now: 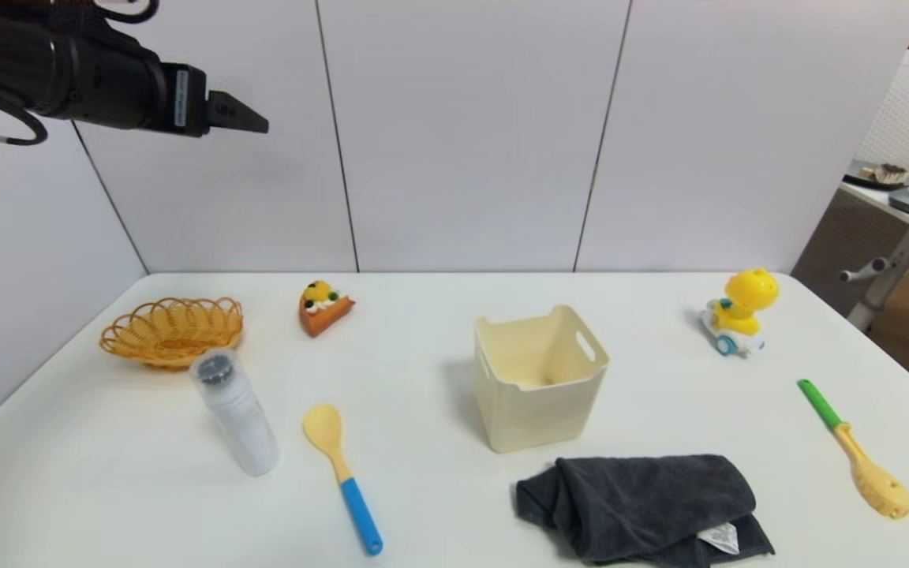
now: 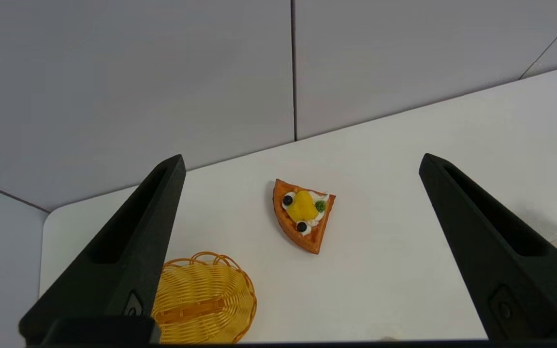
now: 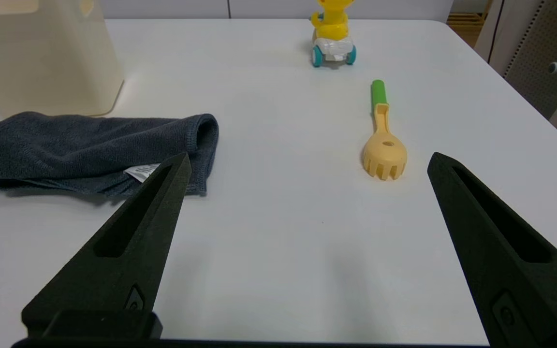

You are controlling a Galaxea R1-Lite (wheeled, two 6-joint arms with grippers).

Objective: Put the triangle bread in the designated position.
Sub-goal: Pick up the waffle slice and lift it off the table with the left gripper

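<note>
The triangle bread (image 1: 325,307) lay on the white table (image 1: 423,355) in the upper left of the head view, just right of the orange woven basket (image 1: 172,330) and apart from it. It rested flat, toppings upward. It appeared to be a small, light moulded toy, probably stiff enough to keep its shape under a pinch, and possibly somewhat slick on its sides. The cream, yellow fruit and dark berries on top gave an uneven surface, so the better hold seemed to be across the two straight orange-brown flanks, low on the wedge.

The left gripper (image 2: 302,164) hung high above the table at the upper left of the head view, fingers spread wide and holding nothing. In its wrist view the bread sat centred between the two fingers, far below them, with no contact.

The right gripper (image 3: 307,162) was parked low over bare tabletop near a dark grey cloth (image 3: 90,145) and a yellow fork with a green handle (image 3: 382,140), fingers likewise spread and empty.
</note>
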